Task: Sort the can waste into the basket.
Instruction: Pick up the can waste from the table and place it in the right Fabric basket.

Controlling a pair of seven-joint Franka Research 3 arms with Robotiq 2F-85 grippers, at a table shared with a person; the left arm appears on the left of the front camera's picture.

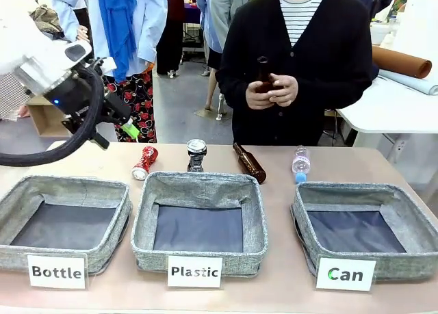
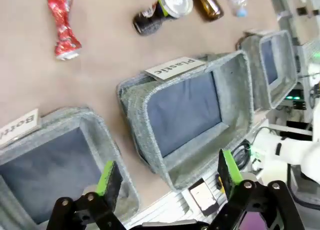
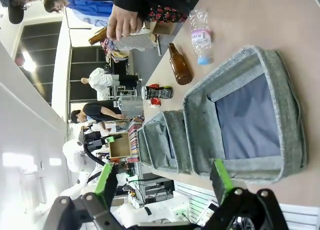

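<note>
Two crushed cans are on the counter point(image 1: 280, 281) behind the "Plastic" basket point(image 1: 200, 191): the red can point(image 1: 144, 163) and, near it, the dark can point(image 1: 196, 154). The "Can" basket point(image 1: 364, 190) stands well apart, at the right. The left end effector point(image 2: 167, 175) and the right end effector point(image 3: 162, 176) both have their fingers apart and hold nothing.

The left arm point(image 1: 41, 54) has a smooth white shell with a small blue light point(image 1: 56, 100) at the wrist, and a thick black cable point(image 1: 34, 161) loops under it. The left gripper point(image 2: 167, 177) and the right gripper point(image 3: 162, 177) are black — jointed with round bolts, tipped in bright green pads point(image 2: 106, 179). The person point(image 1: 301, 61) wears a black cardigan over a striped black-and-white top.
</note>
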